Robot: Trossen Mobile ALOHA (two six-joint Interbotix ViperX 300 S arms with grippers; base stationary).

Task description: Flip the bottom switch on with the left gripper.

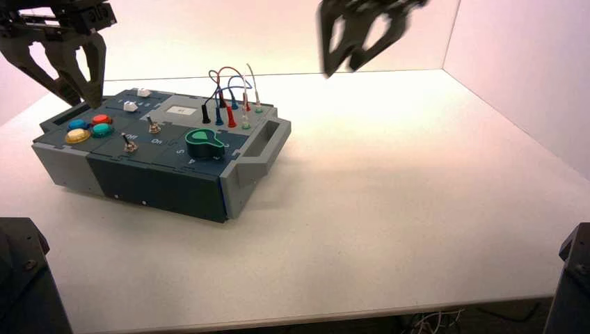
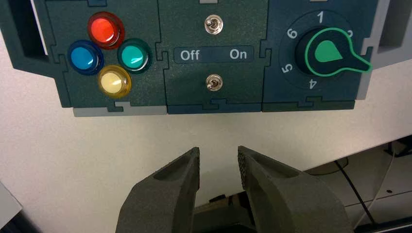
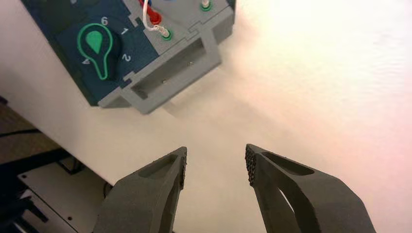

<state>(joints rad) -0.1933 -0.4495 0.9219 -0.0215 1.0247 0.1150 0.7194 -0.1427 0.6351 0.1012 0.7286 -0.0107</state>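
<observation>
The grey-blue button box [image 1: 167, 182] stands on the white table at the left. The bottom switch [image 1: 129, 144] is the silver toggle nearer the yellow button [image 1: 78, 136]. In the left wrist view the bottom switch [image 2: 213, 82] sits below the "Off / On" lettering, and its lever leans slightly to the Off side. My left gripper [image 1: 85, 101] hangs in front of the box's near edge, by the switches. In its own view the left gripper [image 2: 218, 155] is open, empty and apart from the switch. My right gripper [image 1: 341, 68] is raised over the table to the right of the box, and in its own view [image 3: 216, 155] it is open and empty.
A second silver toggle [image 2: 213, 24] sits above the lettering. Red, blue, teal and yellow buttons [image 2: 108, 53] are beside the switches, and a green knob [image 2: 330, 53] is on the other side. Plugged wires [image 1: 229, 97] stand at the box's back. A white wall runs behind the table.
</observation>
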